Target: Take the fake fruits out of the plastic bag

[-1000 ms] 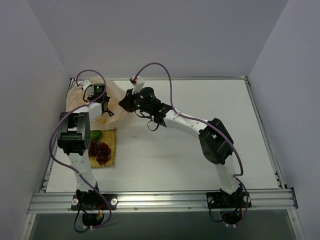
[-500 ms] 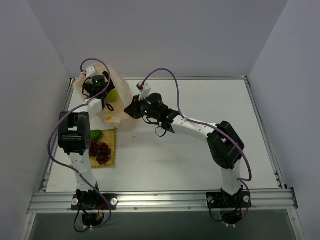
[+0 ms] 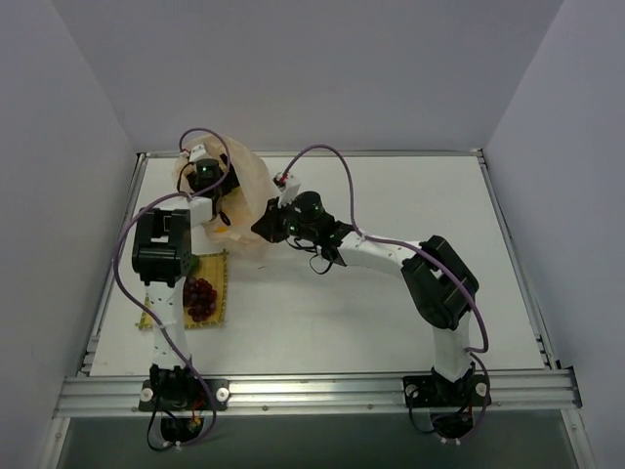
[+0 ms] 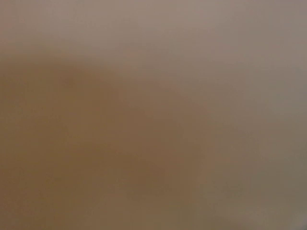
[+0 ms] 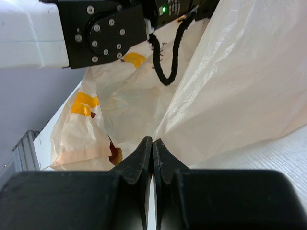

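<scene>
Peach-cream plastic bag (image 3: 249, 191) sits at the table's far left corner, its film pinched in the right gripper (image 5: 152, 149). The left gripper (image 3: 220, 195) is buried inside, its grip impossible to tell. A hard pull could tear the thin film or slip it free. The grape bunch (image 3: 199, 296) lies by the left edge.

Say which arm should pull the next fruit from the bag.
Probably left. The left end effector is at the plastic bag, its camera showing only peach blur; the right end effector is shut on the bag's edge.
</scene>
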Available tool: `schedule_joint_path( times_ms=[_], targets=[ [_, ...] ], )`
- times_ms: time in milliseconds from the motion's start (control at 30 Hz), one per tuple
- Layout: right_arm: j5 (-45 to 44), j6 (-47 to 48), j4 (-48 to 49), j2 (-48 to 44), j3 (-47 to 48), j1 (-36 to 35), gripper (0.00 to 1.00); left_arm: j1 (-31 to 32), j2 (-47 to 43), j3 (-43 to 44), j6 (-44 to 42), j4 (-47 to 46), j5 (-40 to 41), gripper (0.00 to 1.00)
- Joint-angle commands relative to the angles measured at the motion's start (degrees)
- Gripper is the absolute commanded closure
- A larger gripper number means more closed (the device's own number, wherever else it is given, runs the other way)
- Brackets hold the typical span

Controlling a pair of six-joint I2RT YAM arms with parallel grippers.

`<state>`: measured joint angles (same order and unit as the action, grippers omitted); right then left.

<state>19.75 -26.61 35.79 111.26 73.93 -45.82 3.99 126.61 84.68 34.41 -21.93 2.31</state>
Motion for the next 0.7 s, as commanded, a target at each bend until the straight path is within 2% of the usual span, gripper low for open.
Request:
schedule_joint_path(
  times_ms=[0,233,267,333,467,500,567,600,667],
  targets=[
    [2.7,1.3,2.4,-1.0,-0.4,0.3,1.00,1.1,0.6,8.4,1.3,-1.2,2.9,0.06],
    [5.2,0.7,3.5,-0.4,-1.3,1.3,1.00,2.1,9.1,20.2,1.3,4.6,2.4,0.06],
    [5.4,0.6,3.8,-0.4,-1.3,1.4,1.00,2.0,9.8,20.9,1.5,4.7,2.5,0.01],
    [5.9,0.5,3.8,-0.4,-1.6,2.2,1.00,2.0,11.3,22.8,1.6,6.4,4.4,0.00],
    [6.8,-0.7,5.4,-1.2,-3.0,3.8,1.00,1.4,13.5,25.3,2.2,6.8,5.0,0.17],
    [7.0,-1.0,5.8,-1.4,-3.3,4.0,1.00,1.3,14.5,26.0,2.5,7.0,4.8,0.24],
    [7.1,-1.2,6.1,-1.9,-3.9,4.4,1.00,1.5,15.5,27.8,3.0,7.5,4.6,0.27],
    [7.1,-1.0,6.1,-2.0,-4.2,4.6,1.00,1.6,16.2,28.1,3.4,7.5,4.3,0.35],
    [6.8,-1.1,6.0,-2.5,-4.5,4.9,1.00,1.6,16.1,27.3,4.0,6.7,4.4,0.41]
  ],
)
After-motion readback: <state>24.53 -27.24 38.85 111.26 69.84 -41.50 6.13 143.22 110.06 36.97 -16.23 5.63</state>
